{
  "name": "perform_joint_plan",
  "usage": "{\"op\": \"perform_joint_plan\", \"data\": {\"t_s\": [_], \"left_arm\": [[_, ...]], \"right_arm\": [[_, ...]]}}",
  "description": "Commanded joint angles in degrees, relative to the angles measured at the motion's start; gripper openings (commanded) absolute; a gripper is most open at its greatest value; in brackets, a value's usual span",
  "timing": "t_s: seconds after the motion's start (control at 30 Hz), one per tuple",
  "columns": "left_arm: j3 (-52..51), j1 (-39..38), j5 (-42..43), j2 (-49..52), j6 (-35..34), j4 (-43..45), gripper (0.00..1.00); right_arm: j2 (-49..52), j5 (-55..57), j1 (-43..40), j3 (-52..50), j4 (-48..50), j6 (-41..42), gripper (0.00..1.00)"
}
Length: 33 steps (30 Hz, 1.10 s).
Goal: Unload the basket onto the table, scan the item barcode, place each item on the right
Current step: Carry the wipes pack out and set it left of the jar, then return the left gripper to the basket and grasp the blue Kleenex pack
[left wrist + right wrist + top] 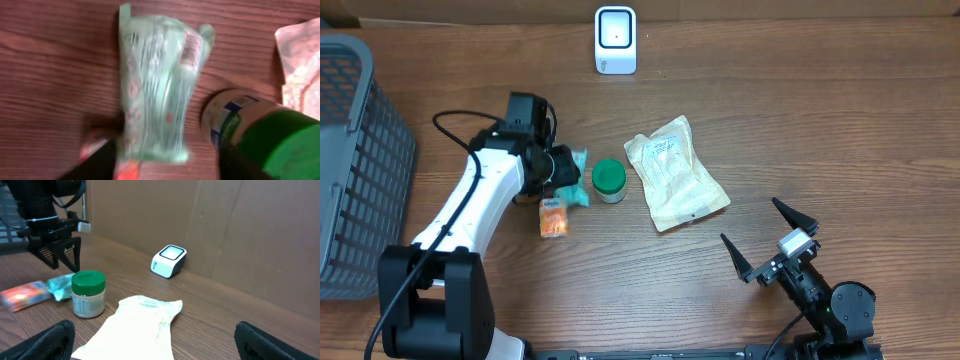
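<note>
right gripper [749, 219] jaws wide apart, empty; left gripper [64, 265] parted, gripping nothing, just over teal packet [160, 85] beside green-lidded jar [609, 180].

Grey mesh basket [380, 170] is sitting at the left edge of the surface [770, 120], partly running off frame. Green-lidded jar [609, 180] is standing upright near the surface's middle. Cream pouch [676, 172] is lying flat and skewed just right of the jar. Orange packet [553, 217] is lying flat to the jar's left, nearer the front edge. Brown cardboard wall [250, 230] is standing along the far edge.
</note>
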Motion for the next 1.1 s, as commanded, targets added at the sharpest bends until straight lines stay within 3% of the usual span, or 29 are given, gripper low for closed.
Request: {"op": "perform_joint_plan", "data": {"t_s": [0.0,0.2,0.47,0.7,0.9,0.93,0.97,1.0,1.07], "left_arm": [[-0.6,-0.2,-0.2,-0.5,-0.7,1.2,0.69],[4.9,1.0,0.0,-0.6,-0.3,-0.4,0.63],[41.3,8.4,-0.5,-0.9,1.9,-25.8,0.65],[69.4,22.9,-4.2,-0.9,3.1,-40.2,0.78],[71.9,40.8,-6.8,-0.3,3.1,-46.1,0.84],[71.4,43.7,-7.1,0.2,3.1,-46.8,0.82],[70.8,46.1,-7.4,0.7,3.1,-47.4,0.74],[69.8,49.4,-7.7,1.4,3.1,-47.8,0.59],[67.5,53.1,-8.1,2.3,2.1,-47.6,0.51]], "right_arm": [[-0.7,-0.2,0.3,-0.6,0.1,0.3,1.0],[-0.7,-0.2,0.3,-0.6,0.1,0.3,1.0],[-0.7,-0.2,0.3,-0.6,0.1,0.3,1.0],[-0.7,-0.2,0.3,-0.6,0.1,0.3,1.0],[-0.7,-0.2,0.3,-0.6,0.1,0.3,1.0],[-0.7,-0.2,0.3,-0.6,0.1,0.3,1.0],[-0.7,-0.2,0.3,-0.6,0.1,0.3,1.0],[-0.7,-0.2,0.3,-0.6,0.1,0.3,1.0],[-0.7,-0.2,0.3,-0.6,0.1,0.3,1.0]]}}
